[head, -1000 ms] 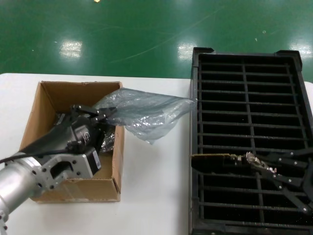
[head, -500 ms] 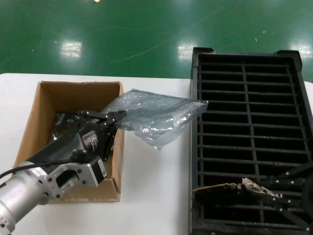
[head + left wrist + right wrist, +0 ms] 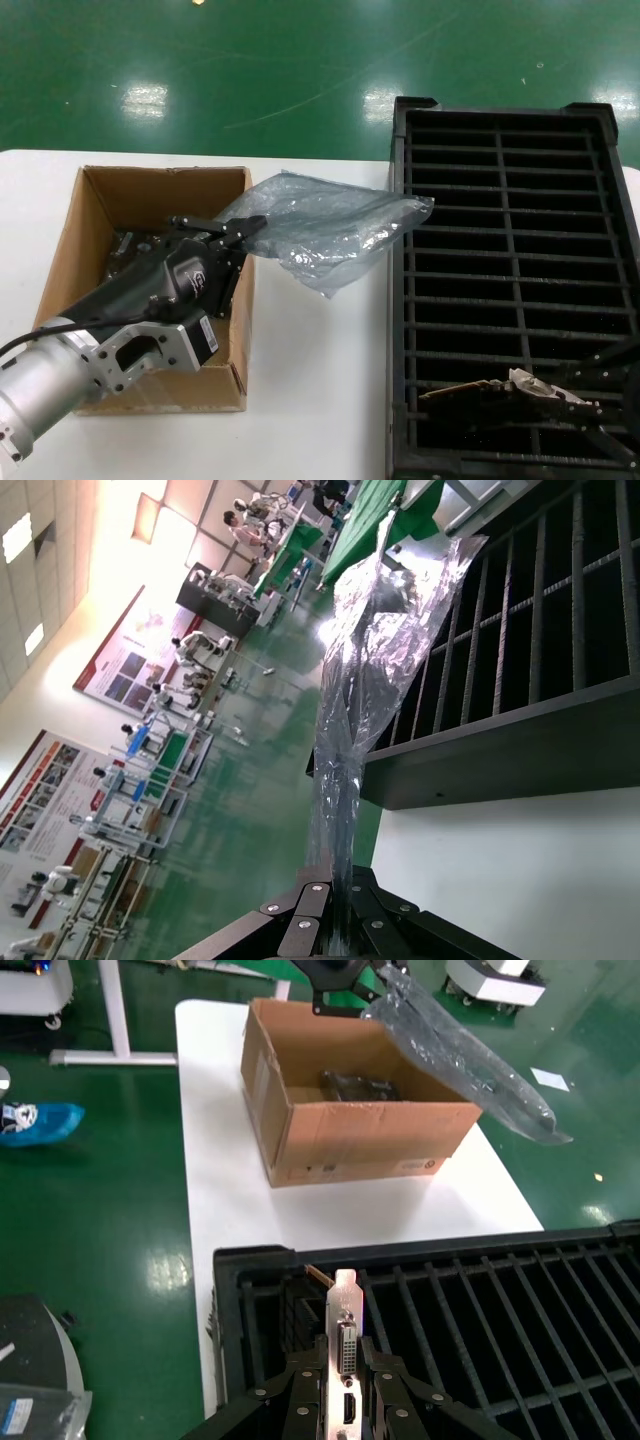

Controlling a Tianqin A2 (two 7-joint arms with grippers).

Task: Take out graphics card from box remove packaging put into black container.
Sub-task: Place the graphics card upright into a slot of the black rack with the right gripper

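My left gripper pinches the packaging above the box edge. My right gripper clamps the graphics card by its bracket over the black container; its board is mostly hidden.

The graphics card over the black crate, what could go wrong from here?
The right gripper holds the graphics card only by its metal bracket end, so it could tilt and catch a rib of the black crate instead of sliding into a slot. The empty bag, pinched by the left gripper, hangs out toward the crate's edge and might drape over it or snag there.
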